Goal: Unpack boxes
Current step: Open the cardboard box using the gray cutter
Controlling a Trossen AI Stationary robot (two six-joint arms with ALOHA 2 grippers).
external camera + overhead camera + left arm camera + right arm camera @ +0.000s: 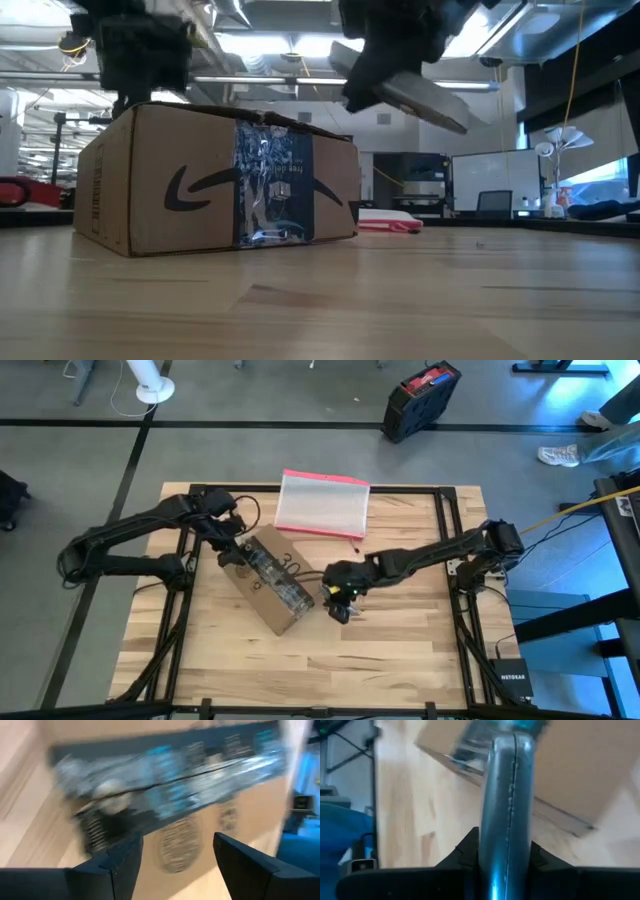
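Note:
A brown cardboard box (pixel 268 585) with a smile-arrow print and a black printed tape strip (pixel 268 185) rests on its bottom face in the middle of the wooden table. My left gripper (pixel 232 552) hovers open above the box's far left end; in the left wrist view its fingers (pixel 125 860) frame the taped top (pixel 200 790) without touching. My right gripper (pixel 338 598) is at the box's right end, raised above the table, shut on a flat grey tool (pixel 420 100). My right gripper pinches the flat grey tool's lower part (pixel 506 835) between its two fingers, one on each broad face. The tool sticks out crosswise to the fingers. It is lifted clear of the table and slants down beside the box's top right corner (pixel 345 140).
A clear pouch with a pink-red edge (pixel 322 503) lies at the table's far side behind the box. A black and red case (pixel 420 398) stands on the floor beyond. Black frame rails (pixel 450 540) run along the table's sides. Bare wood lies toward the near edge.

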